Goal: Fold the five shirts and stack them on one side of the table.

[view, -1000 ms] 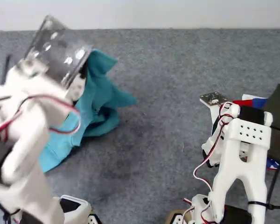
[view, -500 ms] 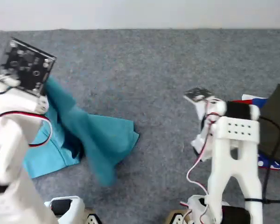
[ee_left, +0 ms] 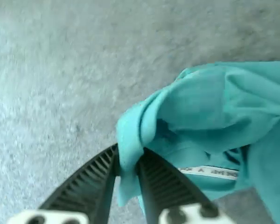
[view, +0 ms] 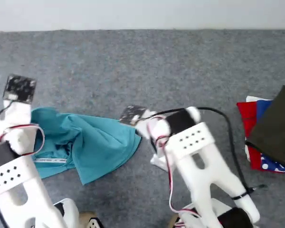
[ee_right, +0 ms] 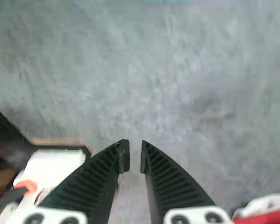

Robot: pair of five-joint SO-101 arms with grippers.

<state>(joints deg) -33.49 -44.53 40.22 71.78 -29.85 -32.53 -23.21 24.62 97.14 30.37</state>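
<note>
Well apart from teal shirt [view: 99, 142], folded stack [view: 274, 132]

Light: bright, even, diffuse across the surface [view: 180, 61].
Shadows: soft, thin, dark within the folds and under the right hem of the teal shirt [view: 95, 147].

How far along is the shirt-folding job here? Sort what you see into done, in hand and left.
Done: folded shirts sit stacked at one edge of the table; their count is unclear. In hand: the left gripper is shut on a fold of the crumpled teal shirt; the right gripper, jaws close together, holds nothing. Left: fold the teal shirt and add it to the stack.
</note>
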